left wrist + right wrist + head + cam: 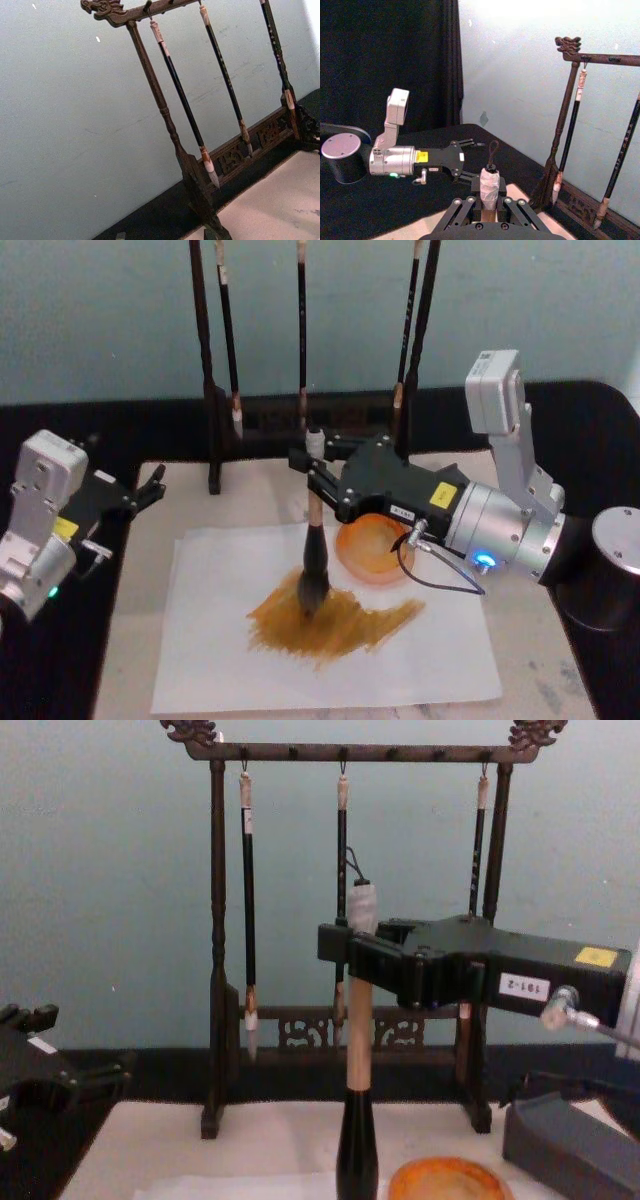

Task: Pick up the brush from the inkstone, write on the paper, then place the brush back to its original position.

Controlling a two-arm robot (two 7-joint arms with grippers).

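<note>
Right gripper [316,483] clamps the brush [313,565] upright, bristles pressed into a brown smear on the paper [430,660]; light pressure and steady strokes suit. Behind sits an orange dish [368,556], probably holding its ink. Left gripper [152,486] rests open-fingered at the table's left edge.

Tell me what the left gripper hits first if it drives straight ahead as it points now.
Most likely the left post of the brush rack, near its foot: the open left gripper aims toward it. Depth is unclear, so it might pass just beside the post.
</note>
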